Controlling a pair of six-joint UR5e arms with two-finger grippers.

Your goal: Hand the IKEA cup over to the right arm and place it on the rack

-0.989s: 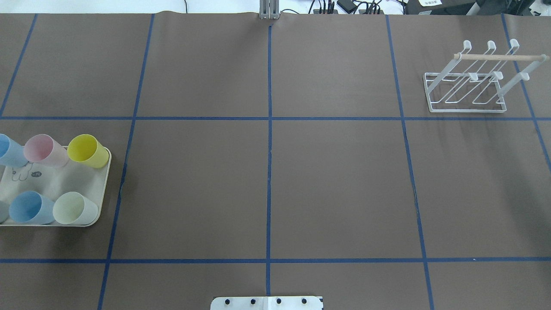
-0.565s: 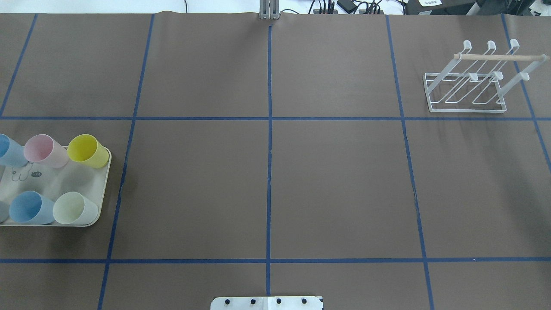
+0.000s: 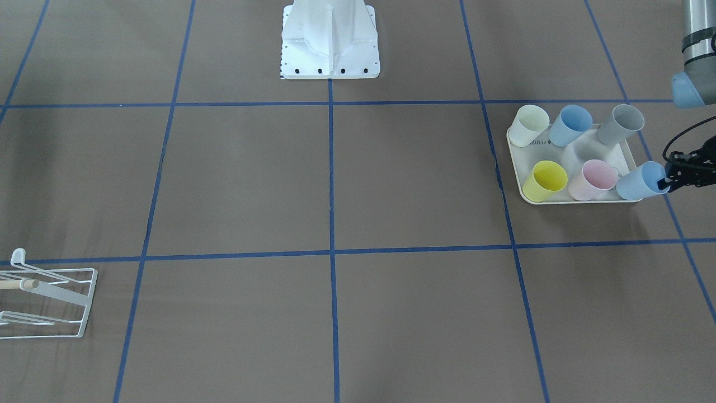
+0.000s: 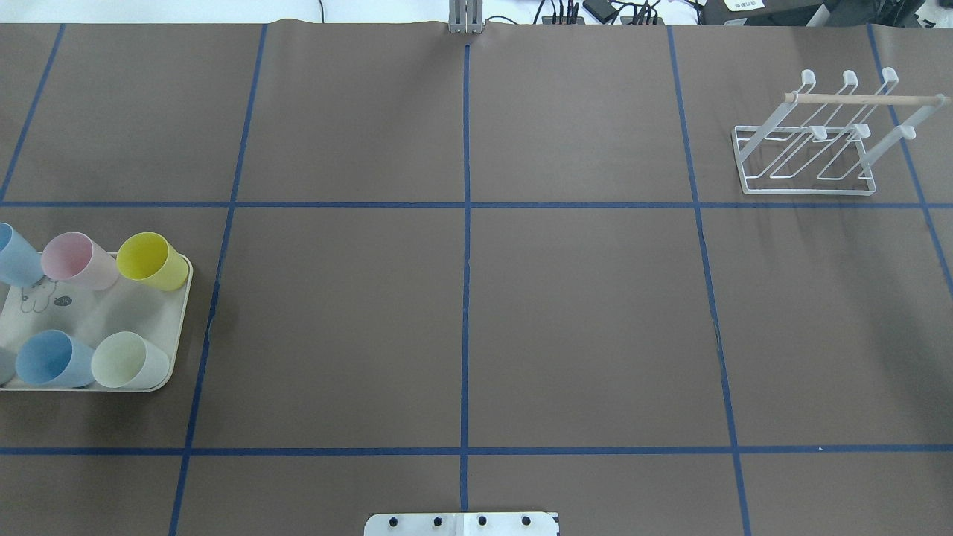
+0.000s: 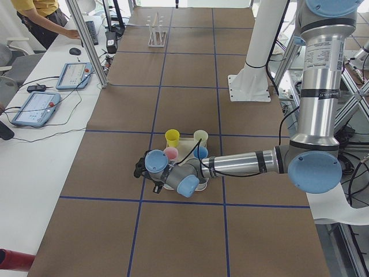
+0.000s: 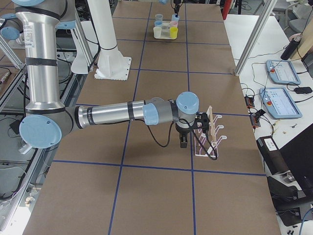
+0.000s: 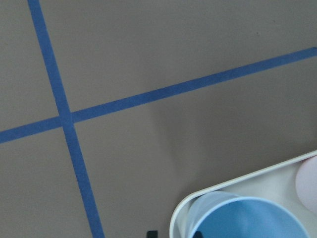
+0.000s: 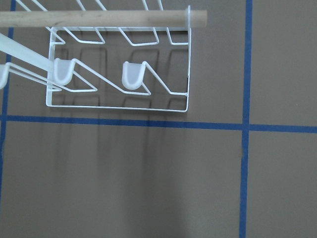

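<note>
A light blue IKEA cup leans at the outer corner of the cream tray, beside a pink cup. My left gripper is shut on its rim. In the left wrist view the blue cup fills the bottom edge and one dark fingertip shows just outside it. The white wire rack with its wooden peg stands at the far right. My right gripper hovers next to the rack; it is wide open. The right wrist view looks down on the rack.
On the tray stand a yellow cup, a pink cup, a second blue cup and a pale green cup. The robot's base plate is at the near edge. A person stands at the side table.
In the overhead view the light blue cup at the tray's far-left corner has shifted slightly up and to the left. The other cups and the rack have not moved.
</note>
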